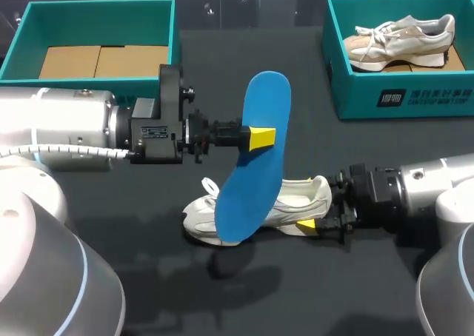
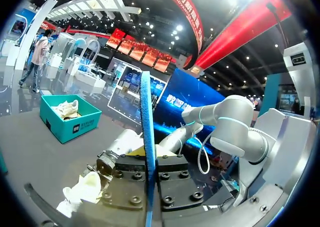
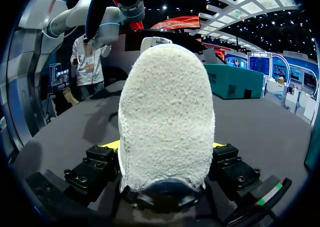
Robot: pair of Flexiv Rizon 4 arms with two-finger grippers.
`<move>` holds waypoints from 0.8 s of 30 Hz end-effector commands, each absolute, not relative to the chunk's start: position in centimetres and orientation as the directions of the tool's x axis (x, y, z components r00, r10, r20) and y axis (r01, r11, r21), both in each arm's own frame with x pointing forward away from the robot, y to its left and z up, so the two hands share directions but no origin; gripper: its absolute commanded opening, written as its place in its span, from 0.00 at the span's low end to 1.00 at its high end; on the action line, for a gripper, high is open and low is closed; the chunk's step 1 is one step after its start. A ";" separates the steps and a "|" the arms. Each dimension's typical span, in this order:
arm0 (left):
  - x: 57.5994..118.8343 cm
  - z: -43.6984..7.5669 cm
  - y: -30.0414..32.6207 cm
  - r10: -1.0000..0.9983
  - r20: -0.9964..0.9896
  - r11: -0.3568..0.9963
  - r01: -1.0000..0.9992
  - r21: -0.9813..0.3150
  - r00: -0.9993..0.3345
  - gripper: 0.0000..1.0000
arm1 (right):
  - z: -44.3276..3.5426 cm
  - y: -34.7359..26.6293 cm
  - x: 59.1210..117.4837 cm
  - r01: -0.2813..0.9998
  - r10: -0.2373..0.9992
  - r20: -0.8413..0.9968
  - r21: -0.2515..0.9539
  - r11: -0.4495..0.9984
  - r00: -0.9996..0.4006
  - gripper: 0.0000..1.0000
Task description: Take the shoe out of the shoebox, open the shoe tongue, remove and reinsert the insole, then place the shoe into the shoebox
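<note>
My left gripper (image 1: pixel 259 138) is shut on a blue insole (image 1: pixel 255 166) and holds it upright above the table, its lower end hanging in front of the white shoe (image 1: pixel 296 199). In the left wrist view the insole (image 2: pixel 146 117) stands edge-on between the fingers of the left gripper (image 2: pixel 150 162), with the shoe (image 2: pixel 82 189) below. The shoe stands on its sole on the dark table. My right gripper (image 1: pixel 320 221) grips its heel from the right. In the right wrist view the heel (image 3: pixel 167 112) fills the gap of the right gripper (image 3: pixel 165 146), both fingers against it.
A teal shoebox (image 1: pixel 400 92) at the back right holds a second shoe (image 1: pixel 404 40). Another teal box (image 1: pixel 96 14) at the back left has only a cardboard floor. Bare table lies in front of the shoe.
</note>
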State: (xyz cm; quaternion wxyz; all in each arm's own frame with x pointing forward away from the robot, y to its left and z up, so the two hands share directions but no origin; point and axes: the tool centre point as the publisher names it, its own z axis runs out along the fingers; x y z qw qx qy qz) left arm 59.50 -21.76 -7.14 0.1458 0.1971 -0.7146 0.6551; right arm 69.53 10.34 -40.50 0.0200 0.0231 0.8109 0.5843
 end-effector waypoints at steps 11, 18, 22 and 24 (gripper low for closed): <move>58.4 -7.6 -20.5 -0.095 0.468 0.044 -0.474 -0.880 -0.878 0.00 | -40.5 9.3 69.6 0.057 0.076 0.031 0.927 0.370 -0.997 1.00; 58.4 -7.6 -20.5 -0.095 0.468 0.044 -0.474 -0.880 -0.878 0.00 | -39.9 6.8 68.8 0.102 0.087 0.069 0.873 0.476 -0.994 1.00; 58.4 -7.6 -20.5 -0.095 0.468 0.044 -0.474 -0.880 -0.878 0.00 | -39.5 4.8 68.2 0.123 0.078 0.096 0.811 0.573 -0.992 1.00; 58.4 -7.6 -20.5 -0.095 0.468 0.044 -0.474 -0.880 -0.878 0.00 | -39.1 4.0 67.9 0.158 0.099 0.124 0.736 0.658 -0.987 1.00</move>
